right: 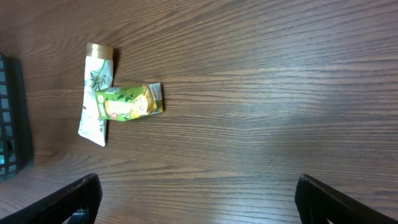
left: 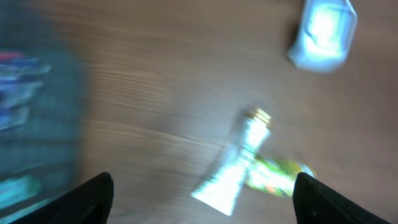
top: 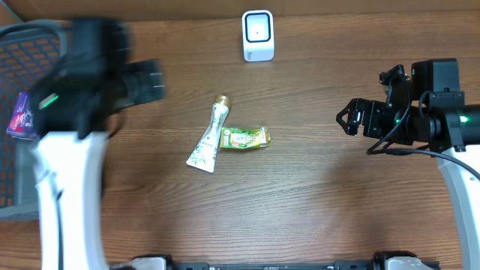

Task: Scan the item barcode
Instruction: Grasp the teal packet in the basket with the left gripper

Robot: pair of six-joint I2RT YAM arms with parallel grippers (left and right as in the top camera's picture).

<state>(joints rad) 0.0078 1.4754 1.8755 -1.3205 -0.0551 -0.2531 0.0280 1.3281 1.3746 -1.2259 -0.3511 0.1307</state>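
Observation:
A white tube with a gold cap (top: 208,139) lies mid-table, and a green packet (top: 244,137) rests across it. Both also show in the right wrist view, the tube (right: 96,93) and the packet (right: 129,102), and blurred in the left wrist view, the tube (left: 239,163) and the packet (left: 280,175). A white scanner (top: 258,35) stands at the far edge of the table. My left gripper (top: 154,81) is blurred, to the left of the items; its fingers stand wide apart with nothing between them (left: 202,202). My right gripper (top: 346,120) hangs open and empty at the right (right: 196,199).
A dark mesh basket (top: 22,90) stands at the left edge with a purple item (top: 21,116) in it; its corner shows in the right wrist view (right: 12,118). The scanner is also blurred in the left wrist view (left: 322,34). Bare wood lies under the right gripper.

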